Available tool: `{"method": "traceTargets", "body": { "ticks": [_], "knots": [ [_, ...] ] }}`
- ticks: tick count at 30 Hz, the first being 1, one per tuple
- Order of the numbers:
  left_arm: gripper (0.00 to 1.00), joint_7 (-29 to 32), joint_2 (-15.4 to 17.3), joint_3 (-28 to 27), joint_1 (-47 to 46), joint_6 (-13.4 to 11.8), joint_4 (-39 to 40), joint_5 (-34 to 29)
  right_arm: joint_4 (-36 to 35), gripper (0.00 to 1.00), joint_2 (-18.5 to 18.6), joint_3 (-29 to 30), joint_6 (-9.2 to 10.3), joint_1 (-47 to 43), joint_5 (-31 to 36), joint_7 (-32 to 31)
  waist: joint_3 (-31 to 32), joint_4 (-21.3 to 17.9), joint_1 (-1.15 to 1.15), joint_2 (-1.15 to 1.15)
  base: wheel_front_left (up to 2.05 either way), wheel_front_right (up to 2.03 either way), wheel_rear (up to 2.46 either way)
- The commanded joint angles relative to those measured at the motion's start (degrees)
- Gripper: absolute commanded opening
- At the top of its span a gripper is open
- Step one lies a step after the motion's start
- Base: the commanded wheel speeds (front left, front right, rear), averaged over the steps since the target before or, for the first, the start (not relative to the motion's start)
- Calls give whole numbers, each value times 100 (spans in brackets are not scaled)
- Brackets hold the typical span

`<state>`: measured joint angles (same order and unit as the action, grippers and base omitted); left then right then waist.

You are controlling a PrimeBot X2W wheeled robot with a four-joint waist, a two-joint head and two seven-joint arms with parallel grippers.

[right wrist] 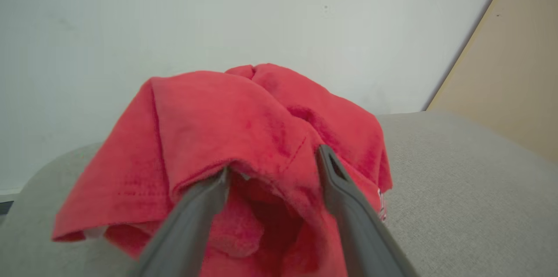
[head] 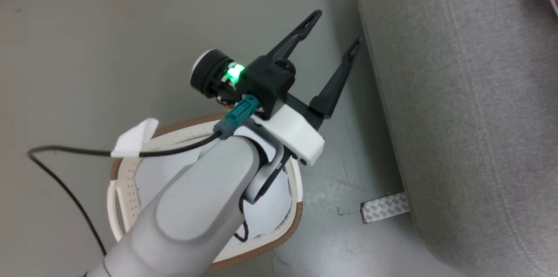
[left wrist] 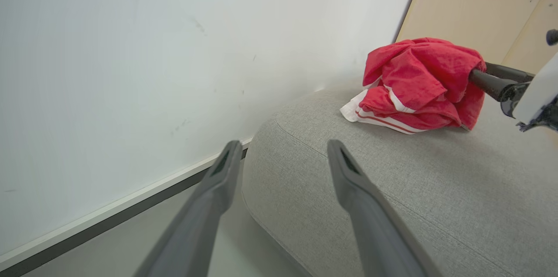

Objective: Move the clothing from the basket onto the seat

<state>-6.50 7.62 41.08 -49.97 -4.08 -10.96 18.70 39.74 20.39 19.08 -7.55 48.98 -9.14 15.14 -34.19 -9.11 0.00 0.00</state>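
Evidently the clothing (left wrist: 418, 80) lay bunched on the seat (left wrist: 436, 189), a red heap with white stripes near the seat's rounded end, close to the white wall (left wrist: 130, 50). The right gripper (right wrist: 274, 163) sat buried in that heap. Its jaws stood apart, with red fabric draped over both tips and sagging between them rather than pinched. In the left wrist view its dark fingers (left wrist: 490, 83) entered the heap from the side.

The left gripper (head: 336, 28) hung above the grey floor (head: 130, 50), over the gap between the basket (head: 128, 181) and the seat. Its jaws were wide apart, held nothing, and pointed toward the seat's edge. Its pale forearm crossed over the basket, which stood on the floor near the seat, and hid much of the basket's inside. A black cable (head: 65, 151) with a white tag ran off from the wrist. A strip of patterned tape (head: 385, 207) lay on the floor against the seat's base.
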Motion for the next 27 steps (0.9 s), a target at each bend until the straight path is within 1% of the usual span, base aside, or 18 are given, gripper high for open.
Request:
{"method": "traceTargets", "body": {
  "ticks": [1, 5, 8, 13, 20, 23, 27],
  "knots": [
    [100, -61, 56, -25, 122, -27, -33, 43, -224, 100, -57, -77, 14, -241, 67, -1, 119, -47, 0, 0, 0, 0, 0],
    [100, -153, 153, -76, 304, -71, -85, 133, -931, 100, -269, -254, 13, -791, 133, -1, 390, -117, 0, 0, 0, 0, 0],
    [100, -274, 243, -138, 500, -126, -113, 211, -1418, 100, -496, -352, 13, -1217, 131, -1, 663, -171, 0, 0, 0, 0, 0],
    [100, -459, 411, -294, 893, -306, -147, 281, -2060, 100, -753, -597, 13, -1835, 79, -1, 1120, -215, 0, 0, 0, 0, 0],
    [100, -711, 626, -523, 1642, -480, -145, 538, -2605, 100, -1026, -896, 13, -2656, 5, -1, 1879, -104, 0, 0, 0, 0, 0],
    [100, -773, 732, -635, 1975, -579, -162, 590, -2743, 100, -1135, -1033, 13, -2966, -20, -1, 2157, -24, 0, 0, 0, 0, 0],
    [100, -826, 777, -771, 2436, -738, -229, 650, -2855, 100, -1322, -1290, 13, -3322, -10, -2, 2493, 64, 0, 0, 0, 0, 0]
  ]
}}
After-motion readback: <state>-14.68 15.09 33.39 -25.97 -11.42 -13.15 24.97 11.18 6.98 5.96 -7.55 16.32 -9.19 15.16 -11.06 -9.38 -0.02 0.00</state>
